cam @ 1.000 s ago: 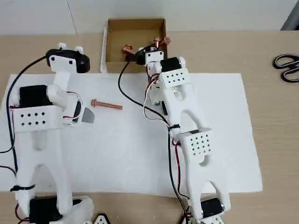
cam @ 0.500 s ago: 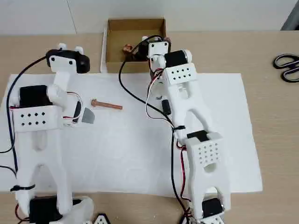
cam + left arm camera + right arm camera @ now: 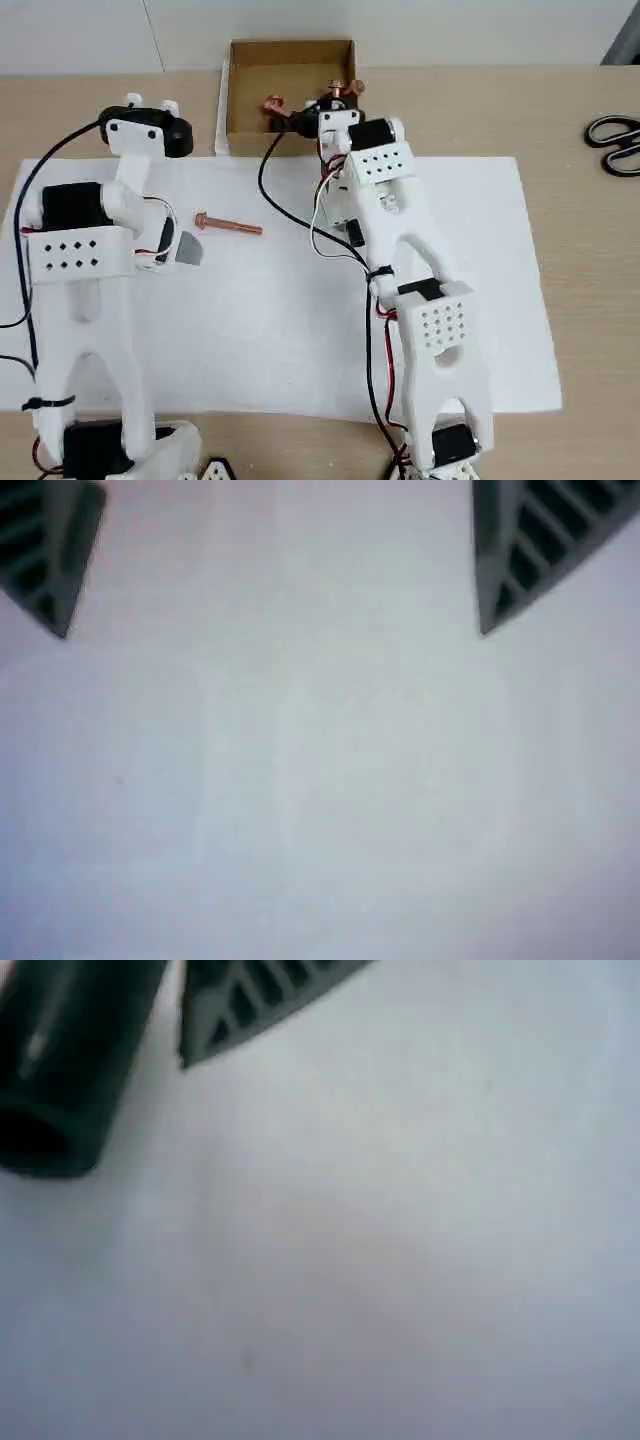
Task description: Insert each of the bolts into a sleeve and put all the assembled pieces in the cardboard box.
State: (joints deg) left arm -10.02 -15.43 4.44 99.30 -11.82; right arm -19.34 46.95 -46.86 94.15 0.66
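Pale wooden desk [image 3: 560, 110] runs across the whole high view, with a large sheet of white paper [image 3: 270, 330] laid over its middle and a pair of black-handled scissors [image 3: 615, 140] lying off the paper at the upper right edge of the frame. At the top centre, just beyond the paper's far edge, stands an open brown cardboard box [image 3: 290, 48]. Inside it I can make out a few copper-coloured bolt heads [image 3: 272, 103], one near the box's middle and others towards its right wall. One long copper-coloured bolt [image 3: 228, 225] lies flat and on its own on the paper, left of centre. Just to its left hangs the left gripper [image 3: 177, 245], close to the bolt but not touching it. In the left wrist view its two dark ribbed fingers [image 3: 540, 550] stand wide apart with nothing between them and bare white paper below. The white right arm stretches up the middle of the frame, and the right gripper [image 3: 318, 112] is over the paper, a little short of the box. In the right wrist view a dark tube-shaped sleeve [image 3: 60, 1060] shows close up, open end facing out, above a whitish surface. I cannot tell whether that gripper has hold of it.
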